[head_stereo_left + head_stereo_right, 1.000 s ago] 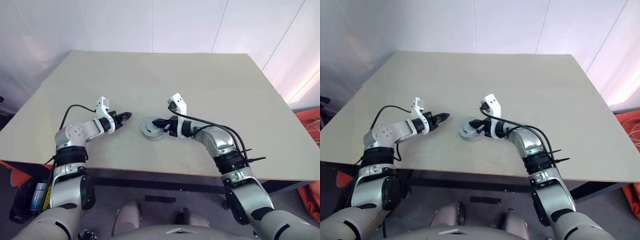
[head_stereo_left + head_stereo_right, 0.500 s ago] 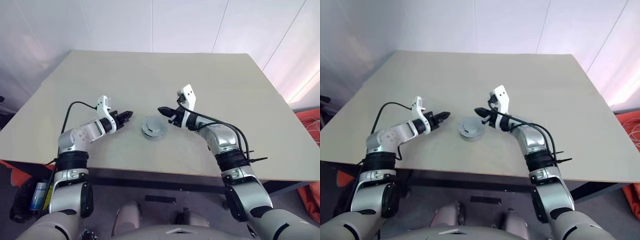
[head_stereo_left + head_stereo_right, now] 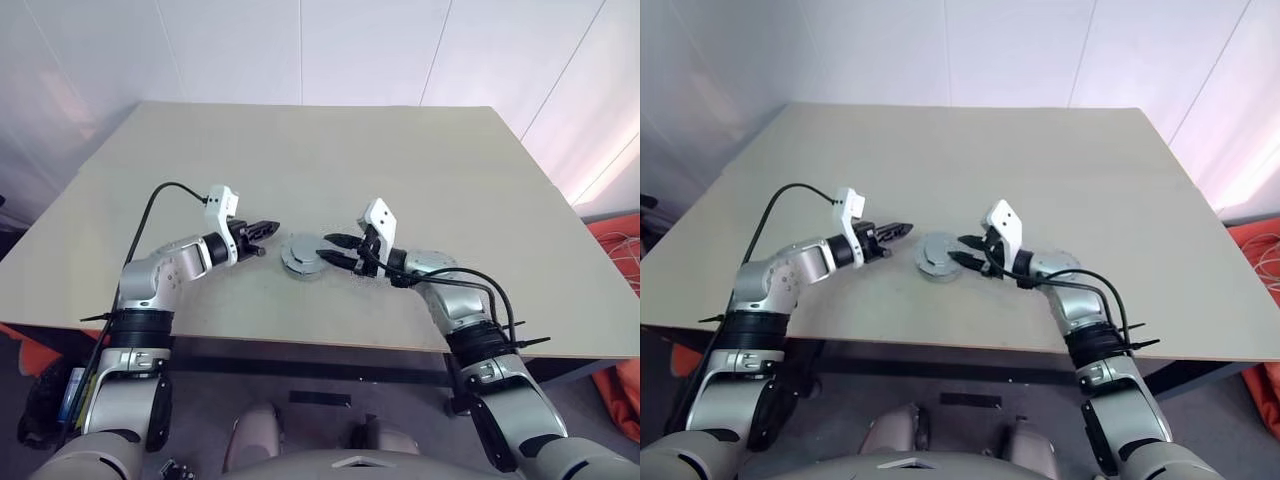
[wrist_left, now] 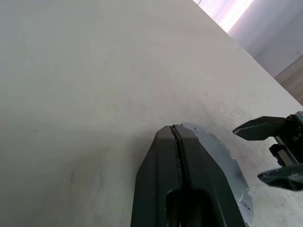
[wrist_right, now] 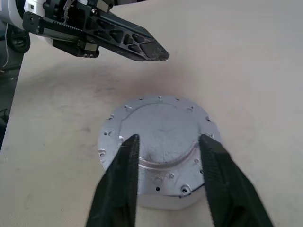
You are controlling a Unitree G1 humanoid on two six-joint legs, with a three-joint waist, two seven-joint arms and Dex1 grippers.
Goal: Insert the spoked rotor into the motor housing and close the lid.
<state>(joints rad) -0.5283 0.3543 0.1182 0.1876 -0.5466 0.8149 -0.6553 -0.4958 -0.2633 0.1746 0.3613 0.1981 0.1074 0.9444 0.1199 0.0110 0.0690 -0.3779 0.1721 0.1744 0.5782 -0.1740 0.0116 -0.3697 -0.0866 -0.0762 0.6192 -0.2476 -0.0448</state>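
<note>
Matte beige table (image 3: 420,190) under round, flat-topped grey metal lid (image 5: 158,132).

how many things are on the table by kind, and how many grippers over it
closed grey motor housing with lid: 1
table: 1
grippers, left gripper shut, right gripper open: 2
total: 4

You're looking at a pale beige table (image 3: 400,160) with one thing lying on it — the motor housing (image 3: 304,256), lid (image 5: 158,130) seated on top, near the front edge, about midway across — grey and round
</note>
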